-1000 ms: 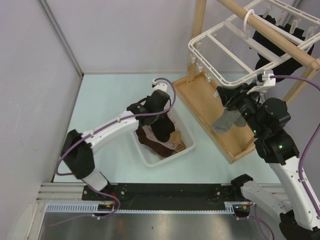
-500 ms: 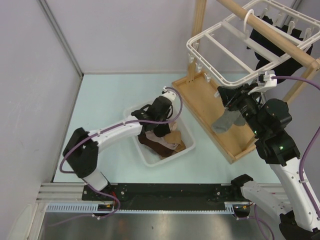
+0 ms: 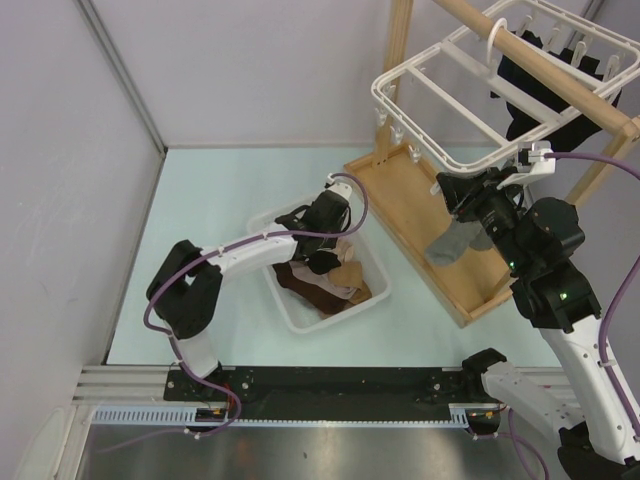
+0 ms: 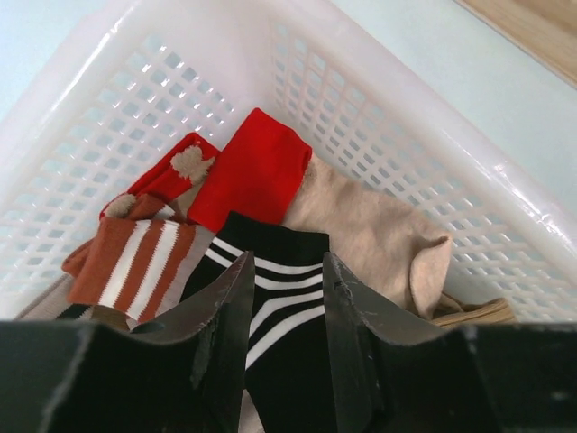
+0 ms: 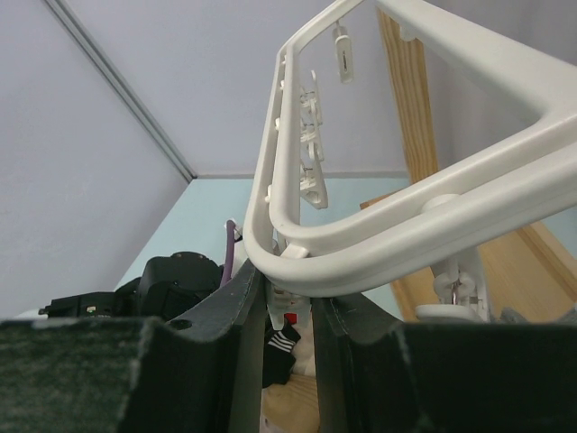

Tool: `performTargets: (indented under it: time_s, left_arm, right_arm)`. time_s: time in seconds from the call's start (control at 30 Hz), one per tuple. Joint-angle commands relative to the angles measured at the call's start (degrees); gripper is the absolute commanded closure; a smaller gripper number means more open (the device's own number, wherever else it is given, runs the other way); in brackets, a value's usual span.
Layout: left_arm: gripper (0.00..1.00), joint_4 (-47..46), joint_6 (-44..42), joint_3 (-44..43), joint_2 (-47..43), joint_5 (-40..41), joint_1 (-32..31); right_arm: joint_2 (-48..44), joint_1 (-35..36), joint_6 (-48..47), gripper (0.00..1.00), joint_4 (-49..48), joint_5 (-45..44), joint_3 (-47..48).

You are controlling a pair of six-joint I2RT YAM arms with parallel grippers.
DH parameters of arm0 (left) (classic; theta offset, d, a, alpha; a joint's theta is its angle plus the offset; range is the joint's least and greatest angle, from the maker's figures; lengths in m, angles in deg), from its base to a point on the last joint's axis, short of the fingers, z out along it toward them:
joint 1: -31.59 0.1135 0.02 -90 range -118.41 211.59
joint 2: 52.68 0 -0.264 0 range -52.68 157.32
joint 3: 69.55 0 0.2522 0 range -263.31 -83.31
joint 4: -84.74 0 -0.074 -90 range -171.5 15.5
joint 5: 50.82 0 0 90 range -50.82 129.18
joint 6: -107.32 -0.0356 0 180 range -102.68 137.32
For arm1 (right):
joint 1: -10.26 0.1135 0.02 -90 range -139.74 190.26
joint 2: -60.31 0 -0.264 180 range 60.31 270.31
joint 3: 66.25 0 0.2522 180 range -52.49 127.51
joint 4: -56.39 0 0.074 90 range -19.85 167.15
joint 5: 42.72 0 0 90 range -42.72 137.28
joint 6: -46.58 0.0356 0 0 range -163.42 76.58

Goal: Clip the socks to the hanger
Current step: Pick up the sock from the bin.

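My left gripper (image 3: pixel 323 250) is down in the white slotted basket (image 3: pixel 290 312). In the left wrist view it (image 4: pixel 284 271) is partly open around a black sock with white stripes (image 4: pixel 279 298), which fills the gap between the fingers. A beige sock (image 4: pixel 370 230), red socks (image 4: pixel 257 167) and a brown striped one (image 4: pixel 135 262) lie around it. The white hanger (image 3: pixel 440 85) hangs from a wooden pole, with black socks (image 3: pixel 535 85) at its far end. My right gripper (image 3: pixel 456 198) is under its near edge, shut on a dangling clip (image 5: pixel 296 302). A grey sock (image 3: pixel 452 243) hangs just below.
The wooden pole rack (image 3: pixel 545 70) stands on a wooden base tray (image 3: pixel 420 215) at the right, right of the basket. A grey wall panel (image 3: pixel 70 150) bounds the left side. The pale green table (image 3: pixel 210 195) lies between them.
My left gripper has moved right and lower over the basket with the black sock. The right gripper and grey sock have stayed in place; the hanger shifted slightly.
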Motion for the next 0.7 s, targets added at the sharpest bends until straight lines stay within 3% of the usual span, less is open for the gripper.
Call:
performTargets:
  time_s: [0.0, 0.4, 0.67]
  left_arm:
    - [0.59, -0.19, 4.11, -0.55, -1.90, 0.10, 0.32]
    - [0.65, 7.55, 8.16, -7.23, 7.51, 1.60, 2.70]
    - [0.81, 9.22, 8.51, -6.97, 7.78, -0.68, 2.70]
  right_arm:
    - [0.21, -0.52, -1.25, 0.88, 0.52, -1.76, 0.49]
    - [0.30, -0.70, -0.99, 0.87, 0.61, -1.50, 0.49]
    - [0.30, -0.70, -1.08, 0.88, 0.61, -1.59, 0.49]
